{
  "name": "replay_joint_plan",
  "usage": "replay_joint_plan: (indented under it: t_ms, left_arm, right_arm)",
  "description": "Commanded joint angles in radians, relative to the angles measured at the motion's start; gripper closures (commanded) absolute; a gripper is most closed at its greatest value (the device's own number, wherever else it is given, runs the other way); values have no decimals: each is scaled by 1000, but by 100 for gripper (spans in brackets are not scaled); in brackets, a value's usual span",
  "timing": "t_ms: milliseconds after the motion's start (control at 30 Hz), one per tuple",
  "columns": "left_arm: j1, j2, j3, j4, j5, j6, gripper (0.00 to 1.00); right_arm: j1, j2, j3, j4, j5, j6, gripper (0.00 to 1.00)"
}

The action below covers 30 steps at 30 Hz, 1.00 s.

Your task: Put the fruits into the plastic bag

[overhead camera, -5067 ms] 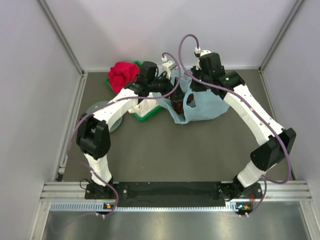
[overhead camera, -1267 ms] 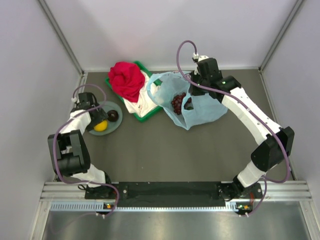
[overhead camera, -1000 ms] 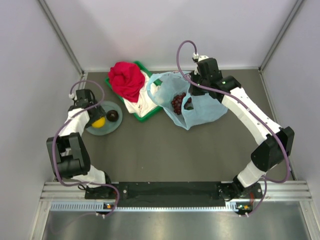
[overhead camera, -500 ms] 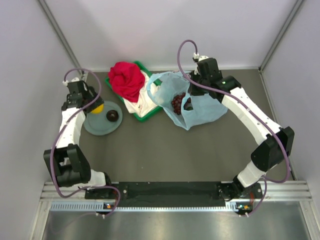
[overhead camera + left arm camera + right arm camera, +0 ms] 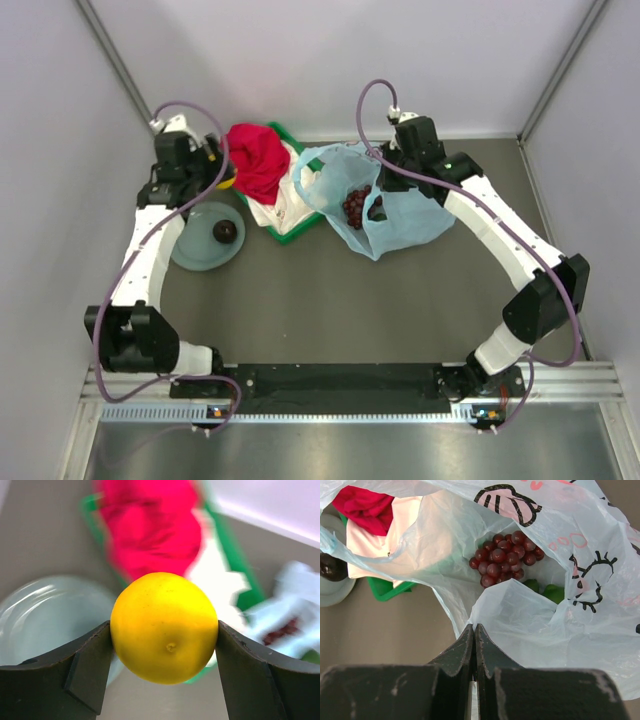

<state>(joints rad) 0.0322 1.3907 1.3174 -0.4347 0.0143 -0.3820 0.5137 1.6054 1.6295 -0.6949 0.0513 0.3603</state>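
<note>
Now, top view, done: you have the grapes (image 5: 355,205) inside the bag (image 5: 400,228), with something darker just beside them.
Top view, left to do: the dark fruit (image 5: 225,231) sits on the plate (image 5: 190,256), well left of the bag. The citrus (image 5: 226,181) is up in the left gripper (image 5: 212,172), also left of the bag and not yet over it.
Top view, right gripper (image 5: 388,172): it is at the bag's far rim, but you can't read its jaws from here.
Left wrist, grip: both fingers clamp the citrus, one on each side, lifted clear of the plate.
Left wrist, blur: the bag is only a smear at the right edge, and the red cloth (image 5: 150,530) is smeared too.
Right wrist, grip: the jaws are pressed together, and the bag's film appears pinched at their tips, which would keep the mouth open.
Right wrist, contents: the grapes lie in the bag with a green fruit (image 5: 552,592) beside them, half under film.
Right wrist, cut off: the dark fruit and plate are clipped at the frame edge left of the bag.
Judgement: two fruits are in and two remain, and the citrus looks next.
</note>
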Motion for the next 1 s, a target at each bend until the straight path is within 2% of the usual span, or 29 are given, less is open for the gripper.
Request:
replay_joint_plan:
  t_ms: [0,133,333,500,633,767,967]
  left_arm:
    - [-173,25,104,105,-5,11,59]
    - [-202,36,126,195,12,-47,59]
    - [-262,80,223,252,93,-28,59]
    - [-360,136,264,318,200,-20,59]
    - [-420,163,256,410,357,-31,59]
    - [-494,228,293,389,456,8,59]
    - [-509,303,309,364,541,0,59]
  right_arm:
    - [-9,-42,6,31,12,17,100]
    - [-11,-39,18,15,21,16,100]
    - [-9,-48,1,17,25,19,100]
    - [-10,-52,1,20,33,20,100]
    - [-9,-56,-5,21,39,23,100]
    - [-10,-59,-7,25,38,23,100]
    - [-11,-70,-13,18,41,23,100]
